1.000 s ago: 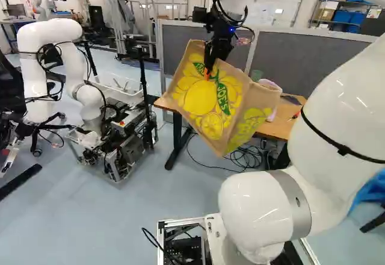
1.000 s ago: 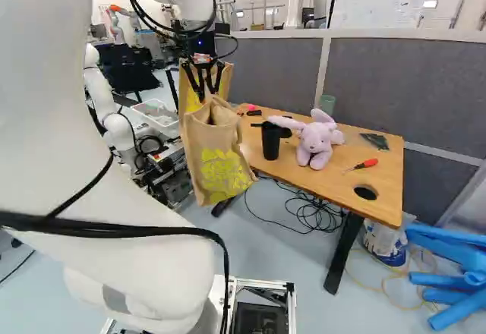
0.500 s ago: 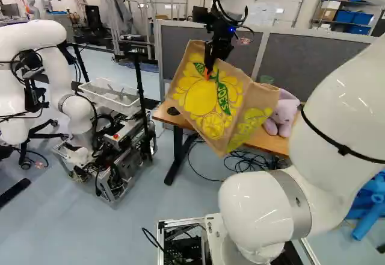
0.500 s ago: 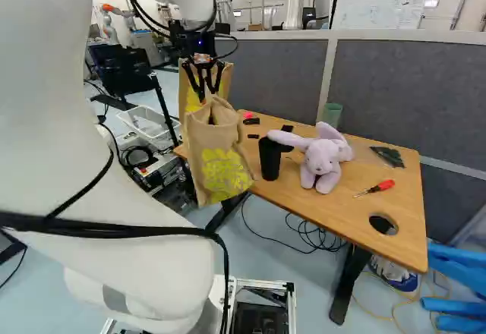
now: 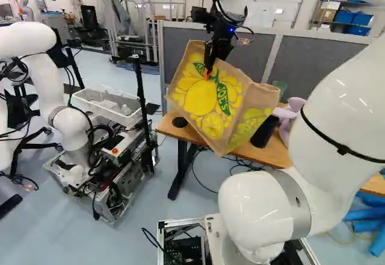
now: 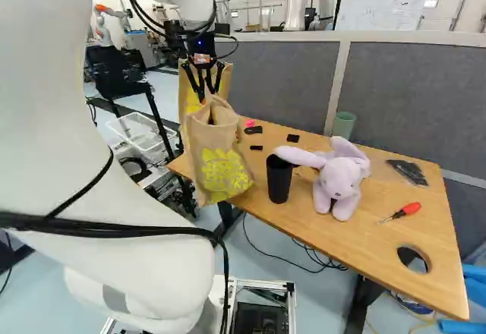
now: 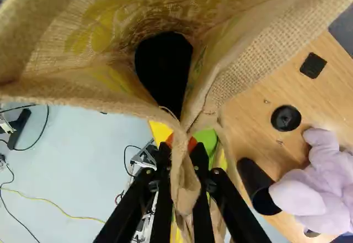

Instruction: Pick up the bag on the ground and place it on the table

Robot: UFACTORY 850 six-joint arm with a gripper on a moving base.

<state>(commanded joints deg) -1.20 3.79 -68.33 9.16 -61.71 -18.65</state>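
Observation:
In the left base view my gripper (image 5: 210,66) holds up the tan burlap bag (image 5: 207,99) with its yellow lemon print, tilted in the air. The right base view shows the gripper (image 6: 203,95) above the bag's side panel. Seen from the wrist, both fingers of the gripper (image 7: 185,177) pinch a fold of the bag's rim (image 7: 160,113), and the mouth gapes ahead of them onto a dark inside. The wooden table (image 6: 342,235) stands behind and beside the bag, which overlaps its near left corner in that base view; whether they touch I cannot tell.
On the table are a black cup (image 6: 279,178), a plush rabbit (image 6: 339,182), a red-handled screwdriver (image 6: 402,212), a green cup (image 6: 344,124) and small dark items. Grey partitions (image 6: 410,99) rise behind it. Another robot (image 5: 66,126) stands at the left of the left base view.
The base has moved, bringing the table closer and shifting the scene in both base views. The arm keeps its pose, with the bag still hanging from the gripper.

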